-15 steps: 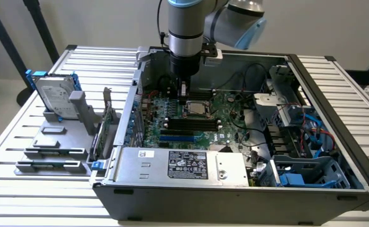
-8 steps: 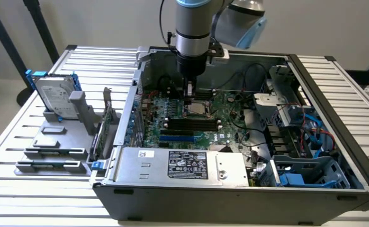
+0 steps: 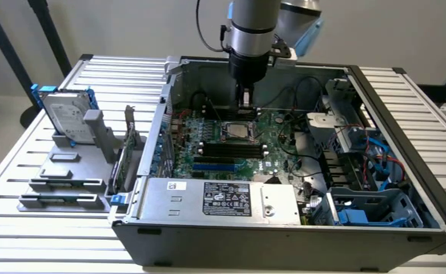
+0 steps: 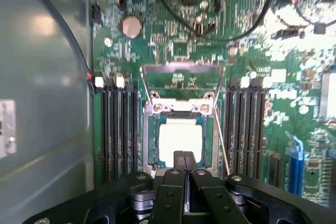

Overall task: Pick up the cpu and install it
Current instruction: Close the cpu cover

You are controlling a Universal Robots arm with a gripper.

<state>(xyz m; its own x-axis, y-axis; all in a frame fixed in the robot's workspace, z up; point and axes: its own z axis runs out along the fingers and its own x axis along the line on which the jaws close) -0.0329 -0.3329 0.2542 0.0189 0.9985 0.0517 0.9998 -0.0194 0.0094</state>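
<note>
The cpu [image 3: 238, 130] lies flat in its socket [image 4: 152, 140]. The gripper [image 3: 245, 101], closed with nothing in it, hangs just above, at 12 o'clock in the exterior view. I'd go slow and straight, so the cpu does not tip.

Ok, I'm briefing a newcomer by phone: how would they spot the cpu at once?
Look into the open computer case at the green motherboard. Near its middle, a metal-framed socket holds the cpu: a small flat silver square, unlike the long black slots beside it.

Silver cpu [image 4: 180, 139], green motherboard [image 4: 157, 51]
</note>
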